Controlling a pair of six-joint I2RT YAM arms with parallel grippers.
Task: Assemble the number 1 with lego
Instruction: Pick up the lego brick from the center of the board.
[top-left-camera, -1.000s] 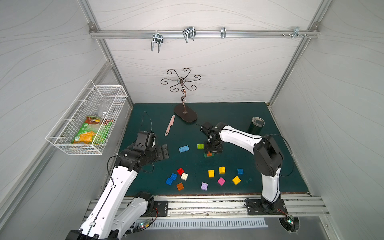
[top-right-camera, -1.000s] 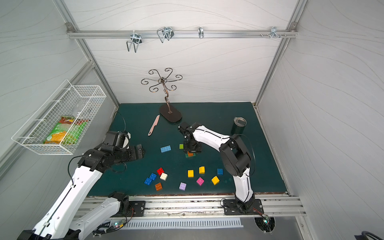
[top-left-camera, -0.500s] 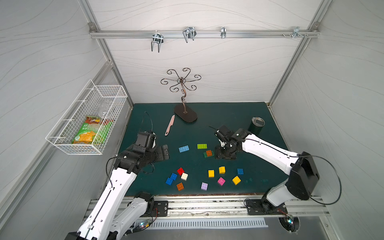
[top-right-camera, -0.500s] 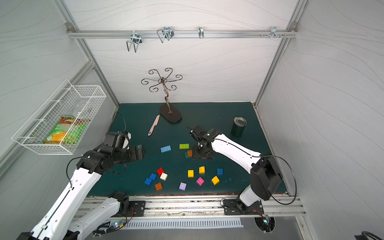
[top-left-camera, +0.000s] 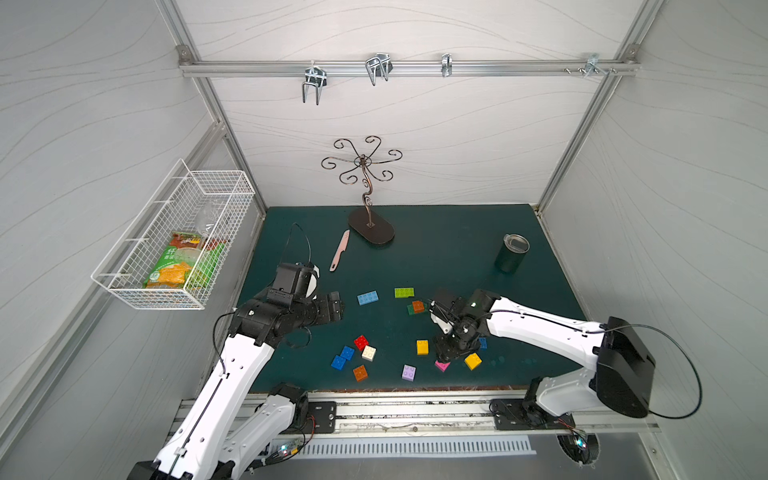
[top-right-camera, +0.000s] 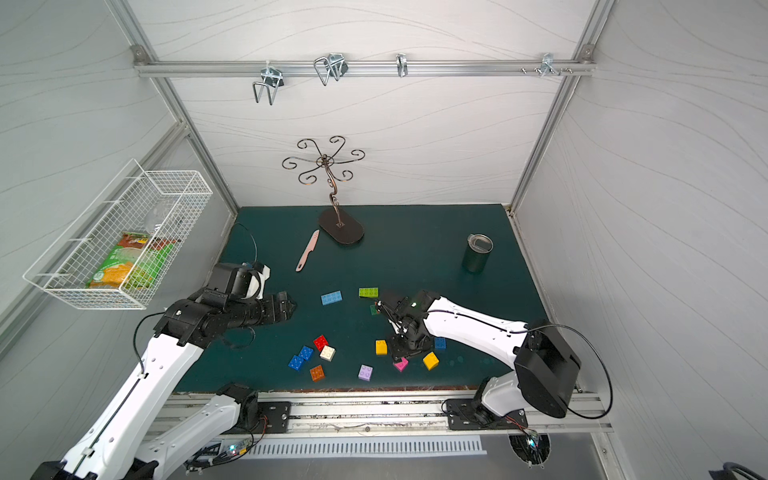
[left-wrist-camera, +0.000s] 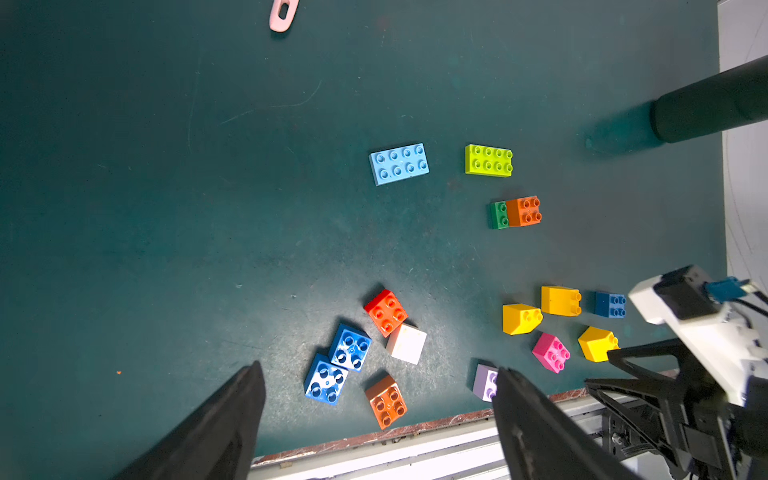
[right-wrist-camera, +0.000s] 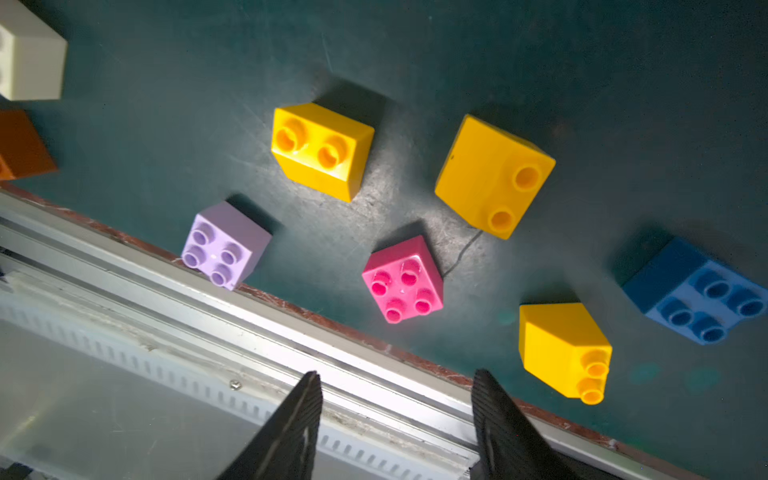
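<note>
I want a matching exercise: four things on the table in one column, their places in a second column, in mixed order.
1 pink knife
2 dark-green brick
3 white brick
4 lilac brick

A beside the red brick
B at the table front edge
C under an orange brick
D near the stand's base

Pairs: 1-D, 2-C, 3-A, 4-B

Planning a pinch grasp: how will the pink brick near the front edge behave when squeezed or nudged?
The pink brick looks rigid, so likely won't deform. Glossy sides may slip. Flat, studs up, it should slide, not roll.
</note>
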